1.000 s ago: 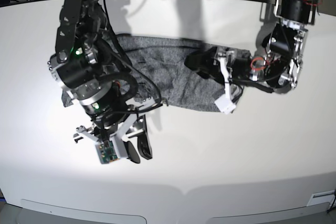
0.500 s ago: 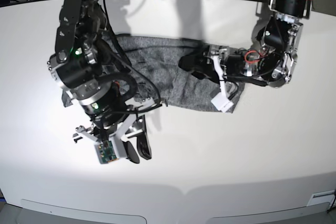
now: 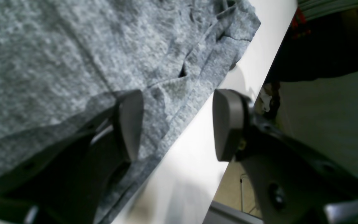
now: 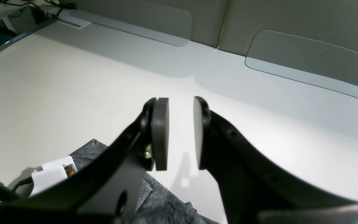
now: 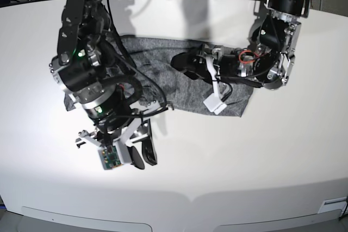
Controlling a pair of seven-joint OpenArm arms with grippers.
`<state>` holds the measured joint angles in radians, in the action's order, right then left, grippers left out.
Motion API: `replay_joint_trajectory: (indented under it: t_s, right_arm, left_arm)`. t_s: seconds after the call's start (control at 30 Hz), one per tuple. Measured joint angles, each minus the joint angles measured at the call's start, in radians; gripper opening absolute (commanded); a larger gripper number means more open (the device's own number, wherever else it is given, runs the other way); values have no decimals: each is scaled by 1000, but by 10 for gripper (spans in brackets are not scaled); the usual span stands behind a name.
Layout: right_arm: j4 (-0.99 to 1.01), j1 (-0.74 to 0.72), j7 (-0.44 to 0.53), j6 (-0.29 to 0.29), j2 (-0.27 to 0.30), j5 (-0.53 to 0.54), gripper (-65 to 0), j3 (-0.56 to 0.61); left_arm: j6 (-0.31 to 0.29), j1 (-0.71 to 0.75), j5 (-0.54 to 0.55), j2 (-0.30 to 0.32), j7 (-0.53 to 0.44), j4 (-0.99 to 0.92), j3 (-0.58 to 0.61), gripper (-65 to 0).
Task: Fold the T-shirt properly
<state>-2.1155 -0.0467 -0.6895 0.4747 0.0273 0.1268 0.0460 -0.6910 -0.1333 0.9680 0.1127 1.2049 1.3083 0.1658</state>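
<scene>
T-shirt (image 5: 163, 77): grey knit, lies on white desk (image 5: 283, 150) toward far side, centre of base view, as a wide flattened band w/ creases. Its left part runs under the right arm; its right end sits below the left arm. Edge w/ layered folds and a small gap between layers shows in left wrist view (image 3: 182, 71), close to the desk's rim.

Left tool (image 3: 177, 124): on the right in base view (image 5: 187, 66), reaching left, low over the shirt's middle. Jaws about half open, released, nothing between them. One finger (image 3: 129, 124) is over cloth, the other (image 3: 225, 124) over bare desk and beyond its rim. Whether the finger touches the cloth: cannot tell.

Right tool (image 4: 180, 133): on the left in base view (image 5: 142, 155), pointing toward the near side, over bare desk just nearer than the shirt's near edge. Jaws part-way apart w/ a narrow gap, holding nothing; desk shows through the gap. Corner of shirt (image 4: 166, 208) visible below it in right wrist view, apart from the fingers.

White tag-like block (image 5: 215, 103) hangs from the left arm over the shirt's near edge.
</scene>
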Motion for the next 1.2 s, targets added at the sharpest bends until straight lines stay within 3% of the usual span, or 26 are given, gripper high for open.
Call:
replay_joint_trajectory:
  t_s: [0.27,0.33,0.47,0.73,0.87,1.0,1.2]
  right_arm:
    - [0,0,0,0,0,0,-509,0]
    - [0,0,0,0,0,0,-509,0]
    - [0,0,0,0,0,0,-509,0]
    - [0,0,-16,0,0,0,-509,0]
    - [0,0,-23,0,0,-1,-509,0]
    - [0,0,-26,0,21,-78,-509,-11]
    - [1,0,-91,0,56,-45,-509,-147]
  left_arm:
    - [0,-116,-13,4,7,0,0,-307]
    - [0,-140,-101,7,-3,0,0,-307]
    - [3,-105,-256,20,-168,0,0,-307]
    - [2,-69,-348,18,-233,-4,3,-307]
    - [2,-61,-372,20,-240,-4,3,-307]
    - [2,-90,-351,18,-197,-4,4,-307]
    - [0,-178,-367,20,-197,52,4,-307]
